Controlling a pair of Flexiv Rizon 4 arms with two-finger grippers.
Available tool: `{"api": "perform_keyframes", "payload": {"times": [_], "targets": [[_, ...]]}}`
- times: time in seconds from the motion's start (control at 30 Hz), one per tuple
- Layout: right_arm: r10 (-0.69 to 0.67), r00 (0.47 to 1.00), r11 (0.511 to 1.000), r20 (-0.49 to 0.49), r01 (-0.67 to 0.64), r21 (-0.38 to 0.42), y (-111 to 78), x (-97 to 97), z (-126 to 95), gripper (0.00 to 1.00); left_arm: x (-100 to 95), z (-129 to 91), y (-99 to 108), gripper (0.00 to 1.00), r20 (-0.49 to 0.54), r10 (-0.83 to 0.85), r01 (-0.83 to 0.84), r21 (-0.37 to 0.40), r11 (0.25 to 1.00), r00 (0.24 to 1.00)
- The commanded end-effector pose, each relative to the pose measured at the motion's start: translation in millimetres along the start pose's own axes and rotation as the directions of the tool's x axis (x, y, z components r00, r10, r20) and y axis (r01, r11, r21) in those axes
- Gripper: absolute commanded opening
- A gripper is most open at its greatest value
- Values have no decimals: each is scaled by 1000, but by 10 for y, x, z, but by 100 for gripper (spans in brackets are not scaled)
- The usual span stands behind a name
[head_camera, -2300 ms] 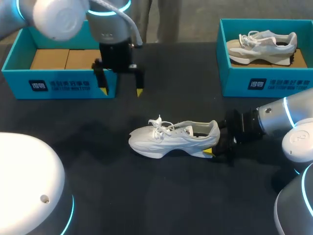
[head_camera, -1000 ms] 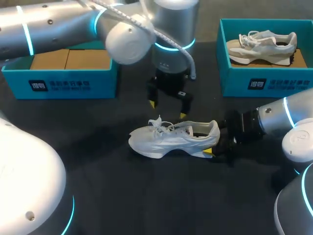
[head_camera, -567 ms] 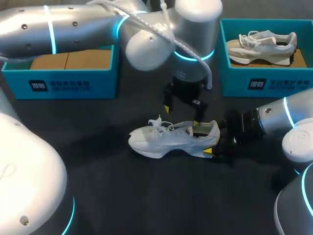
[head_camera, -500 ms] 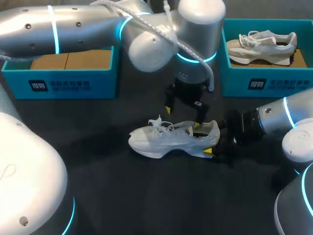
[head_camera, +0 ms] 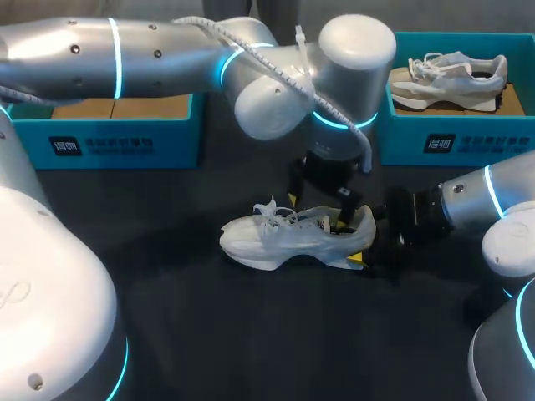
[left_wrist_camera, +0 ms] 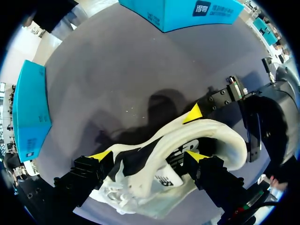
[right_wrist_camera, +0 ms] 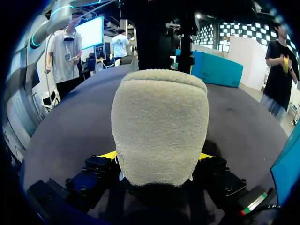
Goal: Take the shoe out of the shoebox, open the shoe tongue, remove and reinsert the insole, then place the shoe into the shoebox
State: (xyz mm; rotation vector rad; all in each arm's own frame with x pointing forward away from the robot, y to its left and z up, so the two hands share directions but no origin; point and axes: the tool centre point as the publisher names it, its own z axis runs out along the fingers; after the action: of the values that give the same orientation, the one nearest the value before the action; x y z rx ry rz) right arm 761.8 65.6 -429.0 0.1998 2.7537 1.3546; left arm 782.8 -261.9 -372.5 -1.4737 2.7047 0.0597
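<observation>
The white shoe stands on its sole on the dark table. My right gripper has its fingers clamped on the padded heel from both sides. My left gripper hangs just above the ankle opening with its fingers spread, one tip inside the collar and one outside, pinching nothing as far as I can judge. The shoe looks light, with a soft upper that would fold and a stiffer heel and sole, so the heel hold suits it. I can't make out the insole clearly; I'd expect it to be thin and floppy, best taken with a shallow pinch at its heel edge. The shoebox with no shoe in it sits well beyond the left gripper.
</observation>
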Motion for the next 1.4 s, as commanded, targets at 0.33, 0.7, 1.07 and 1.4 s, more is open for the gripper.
{"api": "perform_keyframes", "payload": {"times": [0.33, 0.7, 1.07, 1.4], "targets": [[2, 1000, 1000, 2, -2, 7, -31, 4, 65, 0, -108, 90, 35, 100, 15, -157, 157, 42, 987, 987], [2, 1000, 1000, 2, -2, 7, -31, 4, 65, 0, -311, -22, 195, 100, 44, -257, 255, 47, 966, 965], [2, 1000, 1000, 2, -2, 7, -31, 4, 65, 0, -395, -186, 343, 100, 40, -293, 291, 44, 956, 955], [2, 1000, 1000, 2, -2, 7, -31, 4, 65, 0, -361, -289, 431, 71, 29, -315, 314, 35, 949, 949]]}}
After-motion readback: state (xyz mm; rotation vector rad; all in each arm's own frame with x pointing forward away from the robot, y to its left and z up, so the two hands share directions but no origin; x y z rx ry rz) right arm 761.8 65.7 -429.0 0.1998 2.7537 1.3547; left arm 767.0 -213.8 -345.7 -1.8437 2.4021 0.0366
